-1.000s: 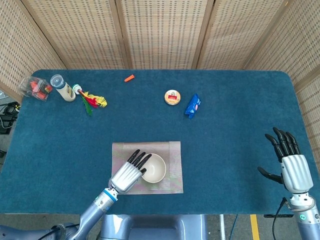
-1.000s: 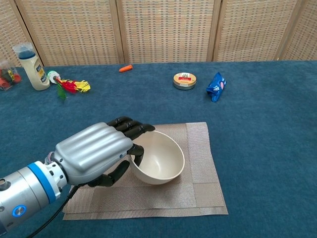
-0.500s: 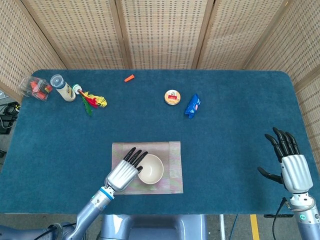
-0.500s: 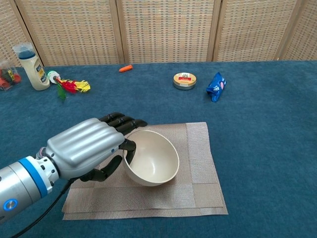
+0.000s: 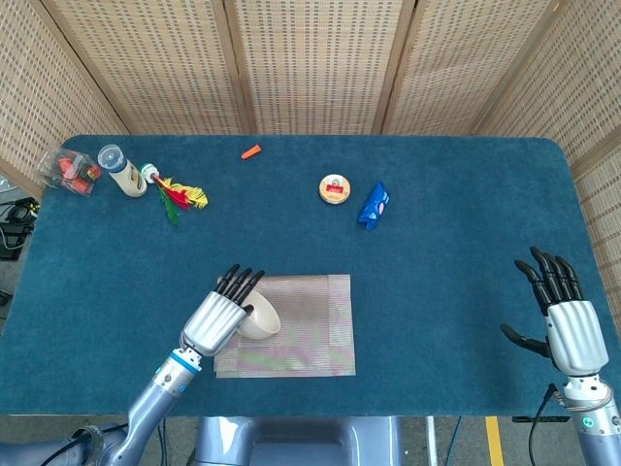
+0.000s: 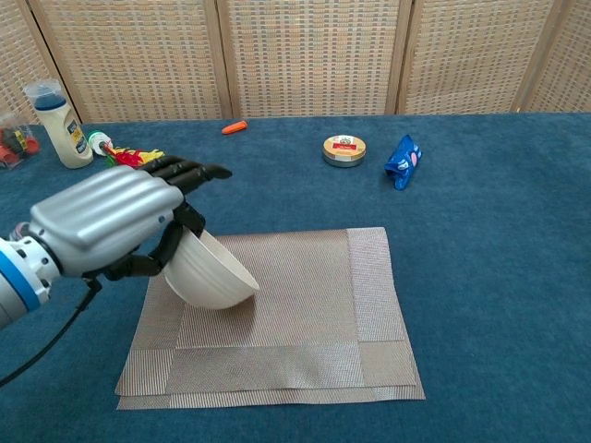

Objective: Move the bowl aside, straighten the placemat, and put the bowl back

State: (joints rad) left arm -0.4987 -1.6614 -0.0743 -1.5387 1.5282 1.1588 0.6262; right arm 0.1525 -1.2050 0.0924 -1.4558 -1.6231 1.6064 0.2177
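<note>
Left hand [image 6: 106,221] grips the tilted cream ceramic bowl [image 6: 211,272] by its rim over the woven grey placemat's [image 6: 305,314] left part, clearing it for straightening; right hand [image 5: 568,325] idles, fingers spread.

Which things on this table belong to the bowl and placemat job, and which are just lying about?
Job: bowl, gripped tilted by the left hand; placemat.

Lying about: round tin, blue packet, orange bit, bottle, feathered shuttlecock, clear bag.
</note>
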